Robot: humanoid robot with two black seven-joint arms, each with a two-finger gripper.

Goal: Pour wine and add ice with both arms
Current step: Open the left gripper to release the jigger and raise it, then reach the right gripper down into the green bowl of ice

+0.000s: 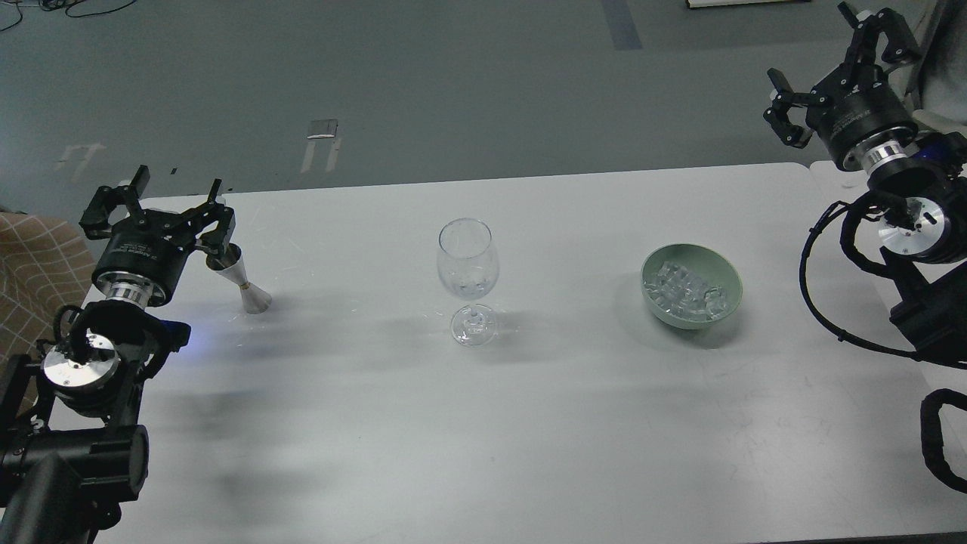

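Note:
A clear wine glass [468, 261] stands upright mid-table with a little clear wine [469, 290] at the bottom of its bowl. A pale green bowl [724, 273] to its right holds several ice cubes [684, 291]. A small silver jigger [245, 282] stands on the table at the left. My left gripper [162, 205] is open and empty, just up and left of the jigger's top. My right gripper [829, 69] is open and empty, raised beyond the table's far right corner, well away from the bowl.
The white table [483, 423] fills most of the view, with grey floor beyond its far edge. A brown checked cloth [34, 257] lies off the table's left side. Black cables [823, 302] loop from my right arm over the table's right edge.

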